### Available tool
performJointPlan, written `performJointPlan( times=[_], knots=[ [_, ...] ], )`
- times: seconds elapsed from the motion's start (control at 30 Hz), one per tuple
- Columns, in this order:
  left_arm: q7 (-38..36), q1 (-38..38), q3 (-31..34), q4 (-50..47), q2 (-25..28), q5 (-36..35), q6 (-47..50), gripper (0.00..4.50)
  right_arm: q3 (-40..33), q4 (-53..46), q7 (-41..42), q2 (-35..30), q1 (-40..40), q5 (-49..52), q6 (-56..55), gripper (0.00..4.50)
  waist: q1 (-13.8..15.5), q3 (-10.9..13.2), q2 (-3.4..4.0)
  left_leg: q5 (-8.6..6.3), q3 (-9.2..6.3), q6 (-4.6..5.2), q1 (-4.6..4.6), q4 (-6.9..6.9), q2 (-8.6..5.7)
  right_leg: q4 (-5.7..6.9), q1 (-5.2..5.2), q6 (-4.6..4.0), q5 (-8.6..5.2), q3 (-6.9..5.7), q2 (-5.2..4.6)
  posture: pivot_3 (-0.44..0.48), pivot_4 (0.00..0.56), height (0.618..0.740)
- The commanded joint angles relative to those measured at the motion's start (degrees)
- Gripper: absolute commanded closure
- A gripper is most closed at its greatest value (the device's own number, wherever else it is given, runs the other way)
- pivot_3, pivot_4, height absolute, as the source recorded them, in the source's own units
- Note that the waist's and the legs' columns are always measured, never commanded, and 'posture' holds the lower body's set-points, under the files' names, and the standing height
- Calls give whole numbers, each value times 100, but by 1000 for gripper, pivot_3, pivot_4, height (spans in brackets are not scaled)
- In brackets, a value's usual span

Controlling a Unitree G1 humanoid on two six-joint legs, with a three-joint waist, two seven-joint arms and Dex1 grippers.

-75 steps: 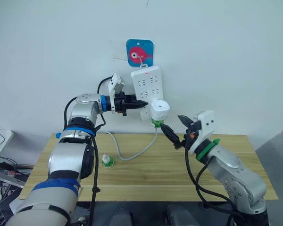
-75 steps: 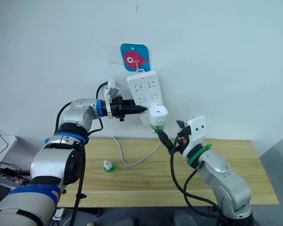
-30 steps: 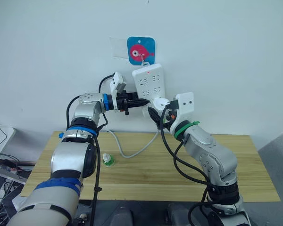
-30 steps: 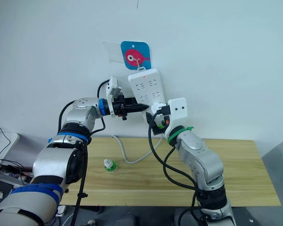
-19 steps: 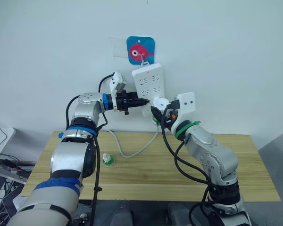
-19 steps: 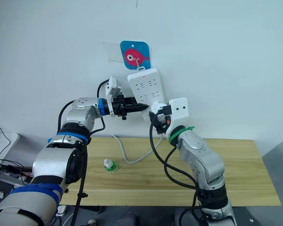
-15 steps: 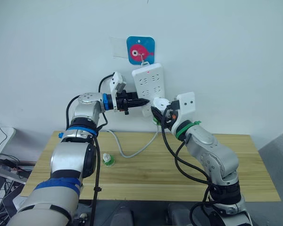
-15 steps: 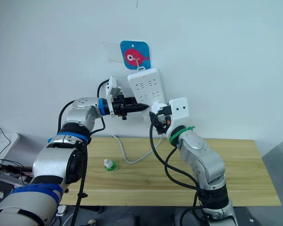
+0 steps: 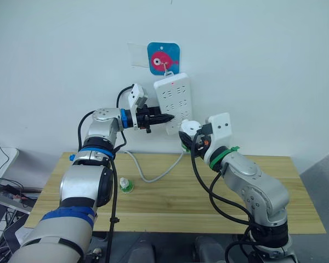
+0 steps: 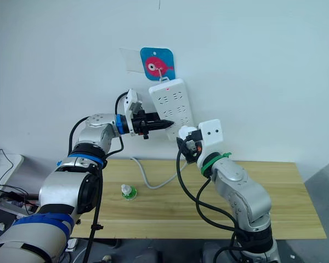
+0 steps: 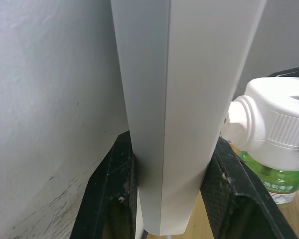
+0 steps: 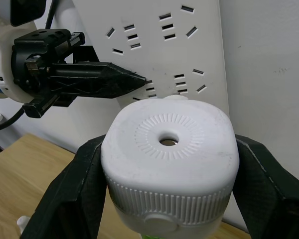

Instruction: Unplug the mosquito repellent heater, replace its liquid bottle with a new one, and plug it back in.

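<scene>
Heater (image 12: 169,159) — right-held; strip (image 11: 174,99) — left-clamped.

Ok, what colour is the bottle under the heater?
Green, with a printed label; the bottle shows best in the left wrist view, under the white heater.

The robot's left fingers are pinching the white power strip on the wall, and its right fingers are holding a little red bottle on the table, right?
Not quite. The left gripper does pinch the power strip, but the right gripper holds the mosquito repellent heater up by the strip, as the right wrist view shows. The bottle on the table is green and white, and nothing touches it.
</scene>
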Motion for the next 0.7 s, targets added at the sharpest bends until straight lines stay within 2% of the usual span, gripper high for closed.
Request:
performJointPlan(
  times=[0.03,0.1,0.27,0.43,0.47,0.6,0.67,0.7],
  knots=[
    [274,-121,-56,25,30,146,-115,3187,-167,-450,-66,26,-37,47,45,1432,0,0,0,0,0,0,0,0,0,0,0,0,0,0,0,-57,135,740],
    [264,-118,-54,30,68,146,-91,3187,-343,-645,-67,-3,10,127,133,1432,3,0,0,0,0,0,-1,0,0,0,0,0,0,0,0,-57,135,740],
    [200,-71,-16,19,210,131,-34,1550,-841,-995,74,-170,224,306,218,1432,-49,39,7,1,0,-1,-2,-2,1,-1,-2,0,0,1,1,-61,137,740],
    [86,135,26,-146,395,91,76,149,-1275,-1006,219,-349,352,469,77,1432,-109,52,7,3,-3,0,1,-6,1,6,-3,-2,0,-2,1,-60,138,740],
    [51,238,35,-255,493,82,118,5,-1408,-959,256,-369,351,515,30,1432,-135,57,6,7,-2,0,5,-5,1,11,-1,-1,0,0,1,-59,138,740],
    [-54,635,68,-780,789,-15,349,5,-1794,-857,276,-336,348,709,-51,1432,-279,101,11,28,1,13,19,-8,1,28,-1,17,-9,8,5,-55,139,740],
    [-174,1389,145,-1849,1005,-258,671,5,-2035,-798,289,-318,374,830,-100,1432,-339,118,16,29,-1,15,19,-15,6,38,-8,14,-11,7,9,-55,138,740],
    [-215,1939,160,-2685,1097,-408,835,5,-2182,-777,295,-304,426,917,-124,1432,-368,120,20,29,-1,15,19,-19,7,44,-11,12,-11,9,10,-47,140,740]
  ],
)
